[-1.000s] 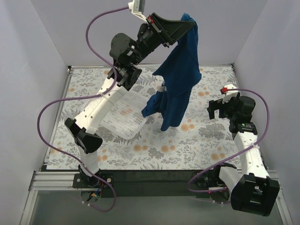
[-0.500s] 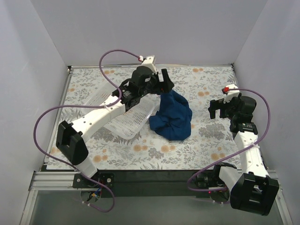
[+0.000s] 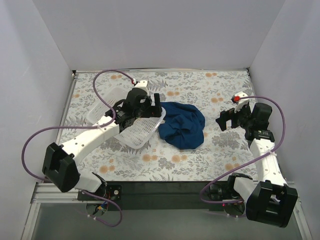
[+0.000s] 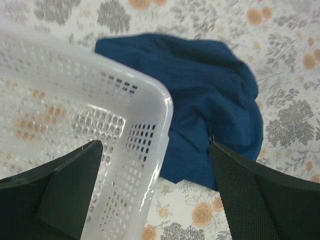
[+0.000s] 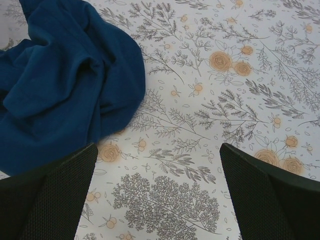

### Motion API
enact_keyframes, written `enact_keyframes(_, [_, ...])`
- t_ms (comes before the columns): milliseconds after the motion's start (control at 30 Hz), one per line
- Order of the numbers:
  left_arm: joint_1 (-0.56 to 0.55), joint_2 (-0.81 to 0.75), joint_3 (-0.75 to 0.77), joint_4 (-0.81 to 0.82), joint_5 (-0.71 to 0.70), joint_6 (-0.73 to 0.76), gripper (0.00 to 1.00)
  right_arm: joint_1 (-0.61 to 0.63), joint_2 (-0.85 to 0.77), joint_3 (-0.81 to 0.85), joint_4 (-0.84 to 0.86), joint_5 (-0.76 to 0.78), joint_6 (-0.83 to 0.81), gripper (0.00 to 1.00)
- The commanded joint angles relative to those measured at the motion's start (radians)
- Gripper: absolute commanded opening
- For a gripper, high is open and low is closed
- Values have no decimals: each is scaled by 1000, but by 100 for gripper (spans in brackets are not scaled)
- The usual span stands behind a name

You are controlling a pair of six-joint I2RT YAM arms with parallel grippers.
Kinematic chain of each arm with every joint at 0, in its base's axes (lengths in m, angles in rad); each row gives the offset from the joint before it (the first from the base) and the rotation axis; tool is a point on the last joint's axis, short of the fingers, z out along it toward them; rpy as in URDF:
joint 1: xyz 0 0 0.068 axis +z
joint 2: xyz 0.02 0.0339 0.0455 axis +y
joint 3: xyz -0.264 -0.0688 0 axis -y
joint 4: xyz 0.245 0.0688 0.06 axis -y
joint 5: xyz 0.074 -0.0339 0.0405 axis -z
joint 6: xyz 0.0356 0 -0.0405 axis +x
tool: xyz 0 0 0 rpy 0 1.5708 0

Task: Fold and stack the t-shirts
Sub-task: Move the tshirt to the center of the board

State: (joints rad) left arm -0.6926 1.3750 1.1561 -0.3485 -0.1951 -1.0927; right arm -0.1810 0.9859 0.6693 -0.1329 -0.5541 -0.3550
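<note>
The dark navy t-shirt (image 3: 183, 125) lies in a crumpled heap on the floral table, just right of the white basket; no print shows. In the left wrist view the t-shirt (image 4: 212, 102) lies past the basket's corner. My left gripper (image 3: 156, 103) hangs open over the basket's right corner, at the shirt's left edge, with nothing between its fingers (image 4: 257, 197). My right gripper (image 3: 223, 120) is open a little to the right of the heap, empty over bare cloth. From the right wrist the t-shirt (image 5: 62, 85) fills the upper left.
A white plastic mesh basket (image 3: 102, 106) lies tilted at the left of the table, its rim (image 4: 152, 97) under my left gripper. The floral tablecloth (image 3: 220, 87) covers the table. Grey walls close in the left, back and right.
My left gripper, which held the shirt up high, has opened and let it go. The shirt dropped into a heap. The left arm came down to the basket's corner.
</note>
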Motion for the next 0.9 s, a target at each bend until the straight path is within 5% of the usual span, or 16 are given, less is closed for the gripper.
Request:
enact_keyframes(0, [112,70,-12,-53,71,-134,81,-2,10,-2,-8,-58,-16,98])
enact_keyframes(167, [222,351,259,-214,-12,-508,84,-2,17,-2,-8,-49,-15,98])
enact_keyframes(400, [226,758,816,-653,-174,-729,84,-2,20,1,-10,-56,-9,98])
enact_keyframes(567, [232,871,921,-794,-219,-730,63,0,16,6,-8,-47,-6,98])
enact_keyframes(700, [232,776,762,-672,-272,-546,21,0,11,7,-10,-52,1,98])
enact_keyframes(733, [234,647,605,-464,-321,-161,1,2,7,7,-10,-47,2,98])
enact_keyframes(867, [240,344,137,-21,-256,439,0,2,0,7,-10,-49,4,98])
